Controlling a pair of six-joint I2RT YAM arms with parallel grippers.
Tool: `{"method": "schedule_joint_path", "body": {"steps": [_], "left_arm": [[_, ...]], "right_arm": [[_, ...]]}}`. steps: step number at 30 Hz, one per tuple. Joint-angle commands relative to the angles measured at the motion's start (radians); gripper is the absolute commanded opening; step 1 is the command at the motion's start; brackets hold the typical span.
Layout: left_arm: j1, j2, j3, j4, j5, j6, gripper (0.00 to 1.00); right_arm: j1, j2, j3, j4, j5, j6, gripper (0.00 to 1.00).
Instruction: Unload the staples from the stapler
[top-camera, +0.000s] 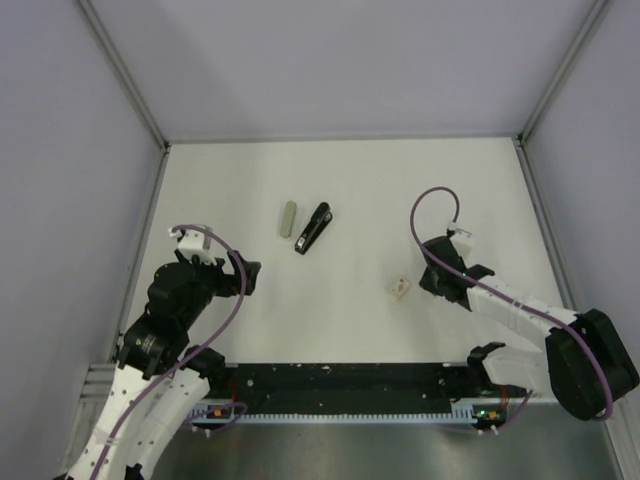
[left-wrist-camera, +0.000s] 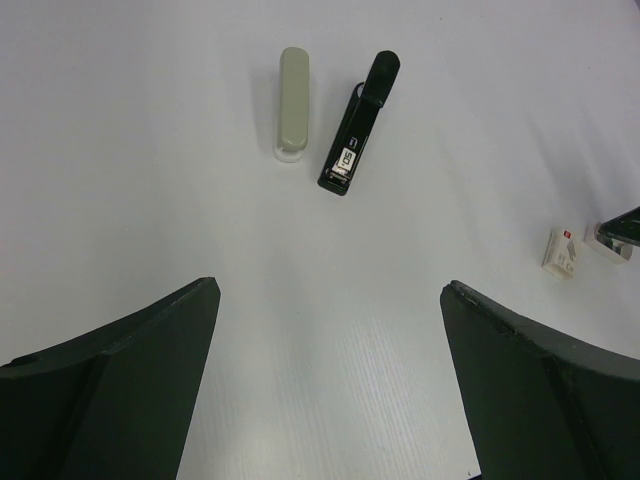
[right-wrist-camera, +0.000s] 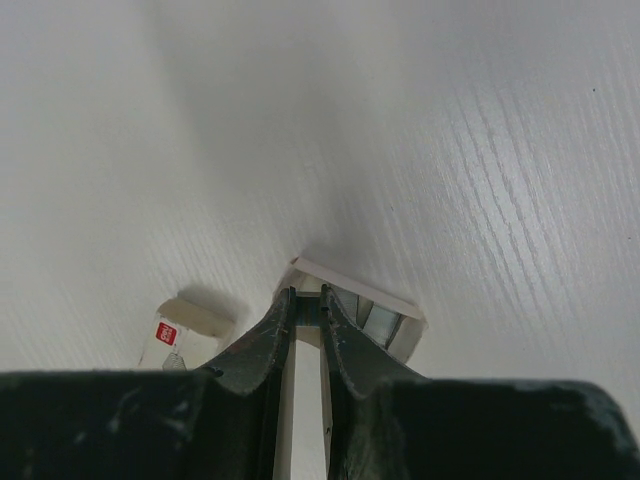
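Black plastic, smooth and slim, makes the stapler (left-wrist-camera: 358, 128). It lies flat on the white, finely ribbed table (top-camera: 450, 180), a little to 10 o'clock from the middle, with a pale glint at its near end. A rounded grey-green bar (left-wrist-camera: 293, 103) lies just beside it at 9 o'clock, not touching.

Our left fingers (left-wrist-camera: 120, 390) stand wide apart and hold nothing, with the stapler at 12 o'clock ahead. Our right fingers (right-wrist-camera: 260, 350) are almost together and seem to hold the staples in a small open cardboard tray (right-wrist-camera: 375, 318), next to a small white box (right-wrist-camera: 178, 335) with a red mark.

We judge the step now is letting go of the staples in the tray. We should open the right fingers while they are low in the tray, so that the staples stay inside.
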Motion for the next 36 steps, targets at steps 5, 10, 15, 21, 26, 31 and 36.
{"method": "schedule_joint_path", "body": {"steps": [5,10,15,21,26,31,36], "left_arm": [[0.001,0.003,-0.002,0.040,-0.001,0.006,0.99],[-0.001,0.003,-0.002,0.038,-0.001,0.006,0.99],[0.001,0.002,-0.002,0.038,-0.002,0.006,0.99],[-0.001,0.003,-0.004,0.038,-0.002,0.006,0.99],[-0.001,0.008,-0.004,0.040,0.004,0.008,0.99],[-0.001,0.031,-0.008,0.046,0.047,0.012,0.99],[-0.001,0.074,-0.002,0.046,0.082,0.017,0.99]], "right_arm": [[-0.012,0.013,0.040,0.044,0.019,0.004,0.11],[-0.012,0.016,0.037,0.045,0.019,0.007,0.18],[-0.012,0.010,0.033,0.047,0.011,0.007,0.19],[-0.012,-0.024,0.025,0.035,-0.001,0.015,0.20],[-0.012,-0.108,0.033,-0.025,-0.012,-0.001,0.25],[-0.012,-0.220,0.007,-0.120,-0.061,0.024,0.32],[-0.012,-0.352,-0.035,-0.223,-0.053,0.111,0.38]]}}
